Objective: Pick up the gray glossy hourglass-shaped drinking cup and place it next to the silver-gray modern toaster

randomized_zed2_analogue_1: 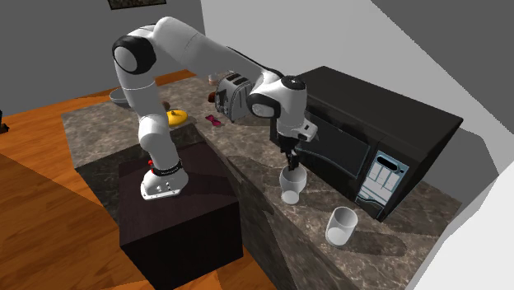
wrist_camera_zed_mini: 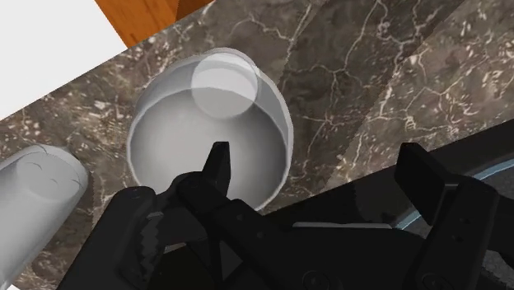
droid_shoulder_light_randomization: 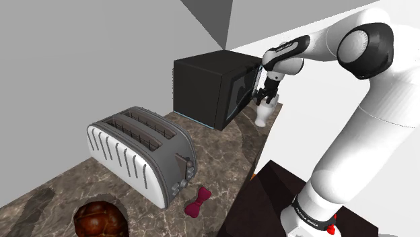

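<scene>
Gripper hovers over hourglass cup, fingers spread wide, one tip above cup's mouth, nothing clasped. Cup upright on counter just before microwave. Toaster well apart from microwave. Grasp, lift, carry, placement all left.

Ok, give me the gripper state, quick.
Gripper: open, holding nothing, poised over one side of the rim of the pale grey cup.
</scene>
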{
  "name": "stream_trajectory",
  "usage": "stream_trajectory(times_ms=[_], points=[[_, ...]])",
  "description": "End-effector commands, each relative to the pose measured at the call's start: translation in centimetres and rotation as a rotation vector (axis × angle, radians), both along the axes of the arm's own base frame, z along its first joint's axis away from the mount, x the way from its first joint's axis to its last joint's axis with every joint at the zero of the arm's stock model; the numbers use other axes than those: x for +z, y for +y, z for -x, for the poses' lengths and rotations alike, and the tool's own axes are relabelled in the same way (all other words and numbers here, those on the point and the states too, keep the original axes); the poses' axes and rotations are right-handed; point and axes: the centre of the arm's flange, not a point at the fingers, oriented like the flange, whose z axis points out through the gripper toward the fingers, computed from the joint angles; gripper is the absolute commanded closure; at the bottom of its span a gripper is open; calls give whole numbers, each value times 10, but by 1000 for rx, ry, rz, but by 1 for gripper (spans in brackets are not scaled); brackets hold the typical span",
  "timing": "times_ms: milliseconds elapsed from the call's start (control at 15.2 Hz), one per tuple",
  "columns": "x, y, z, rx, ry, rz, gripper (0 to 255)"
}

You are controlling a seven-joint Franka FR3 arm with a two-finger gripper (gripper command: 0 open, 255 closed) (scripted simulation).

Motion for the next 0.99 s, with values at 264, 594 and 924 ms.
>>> stream_trajectory(times_ms=[264, 594, 924], points=[[-32, -11, -7, -1, -1, 1, 0], [-45, -10, -8, -1, -1, 1, 0], [-45, -10, -8, -1, -1, 1, 0]])
